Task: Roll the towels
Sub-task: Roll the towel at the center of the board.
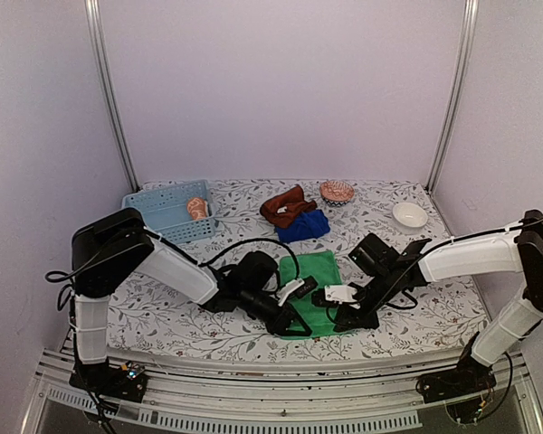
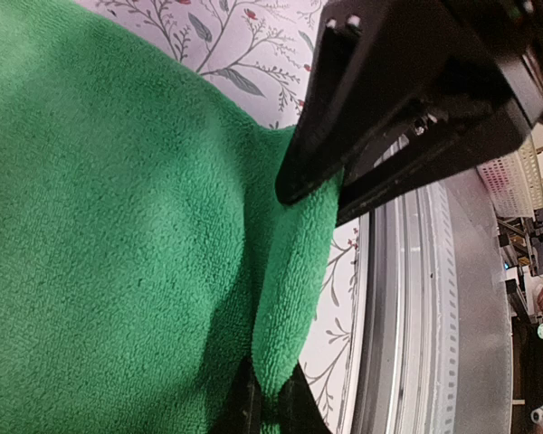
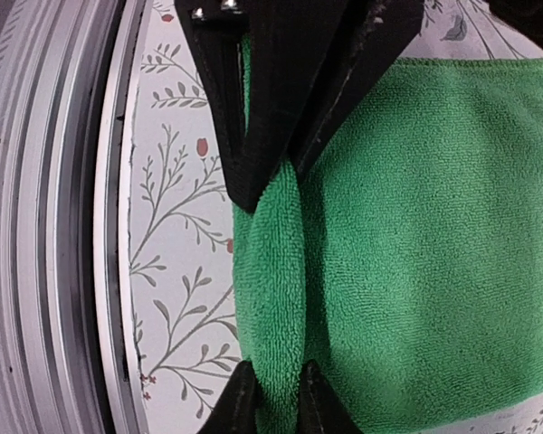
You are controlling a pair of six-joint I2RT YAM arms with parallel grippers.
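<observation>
- The green towel [image 1: 319, 271] is pinched at its near edge by the left gripper [image 2: 281, 298] and the right gripper [image 3: 273, 289], each pressed together on a raised fold.
- It is seen plain and fluffy, spread flat beyond the fold, at the table's [image 1: 163, 316] near middle.
- The fold is held just beside the front rail [image 3: 63, 226]; bare patterned tabletop is seen on both sides.

Plain green towel [image 3: 416, 253] between black fingers [image 3: 271, 108]. Beside the fingers, the desk [image 3: 176, 262] is white with a grey leaf-and-sprig print dotted with small red buds. Beyond the fingers are a deep blue towel [image 1: 305, 226], a rust-brown towel [image 1: 287, 206], a light blue slotted basket [image 1: 167, 212] and a plain white bowl [image 1: 409, 215].
</observation>
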